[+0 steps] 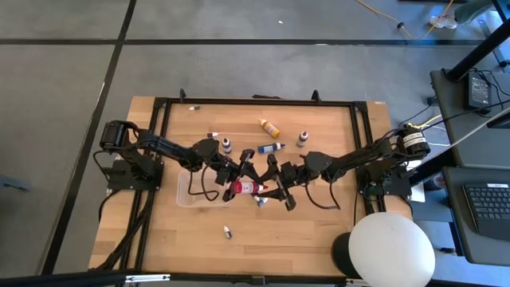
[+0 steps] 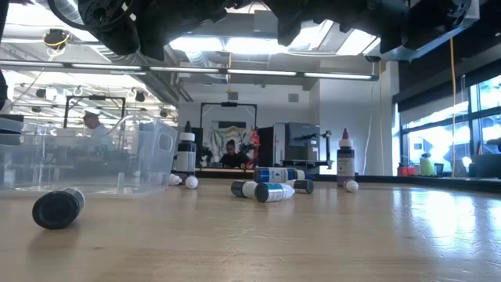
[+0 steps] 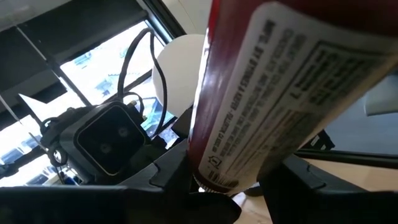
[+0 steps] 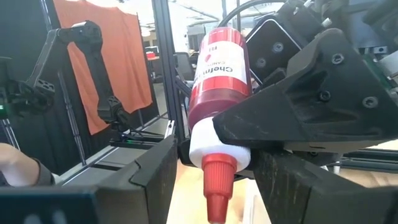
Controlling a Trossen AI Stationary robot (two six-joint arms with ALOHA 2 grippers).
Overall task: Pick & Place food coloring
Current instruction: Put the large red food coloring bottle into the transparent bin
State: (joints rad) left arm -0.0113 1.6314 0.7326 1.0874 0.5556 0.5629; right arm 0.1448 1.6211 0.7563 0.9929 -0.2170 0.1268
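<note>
A larger red food coloring bottle [image 1: 245, 188] with a white collar and red nozzle is held up over the table's middle, between my two grippers. It lies roughly level, nozzle toward the right arm. My left gripper [image 1: 233, 179] reaches it from the left and is shut on its body. My right gripper [image 1: 273, 191] reaches it from the right, its fingers at the collar. Other small bottles lie or stand on the table: yellow [image 1: 268, 127], blue [image 1: 271, 148] and dark [image 1: 226, 144]. My left gripper pinches the red bottle's labelled body [image 3: 217, 162] between its two fingers, coming roughly level from the table's left. One finger [image 4: 261, 124] lies across the bottle just behind the white collar. The bottle is lifted clear of the table. My right gripper has the bottle's white collar [image 4: 208, 149] between its two fingers [image 4: 161, 174], coming roughly level from the table's right, with the red nozzle [image 4: 217, 186] pointing back toward its wrist. The left gripper's finger hides the collar's other side.
A clear plastic tray [image 1: 188, 193] stands left of the grippers and also shows in the low view [image 2: 86, 160]. A small bottle [image 1: 228, 232] lies near the front. A dark-based bottle [image 2: 58, 208] lies close to the low camera. A white round object [image 1: 392, 249] sits at the near right.
</note>
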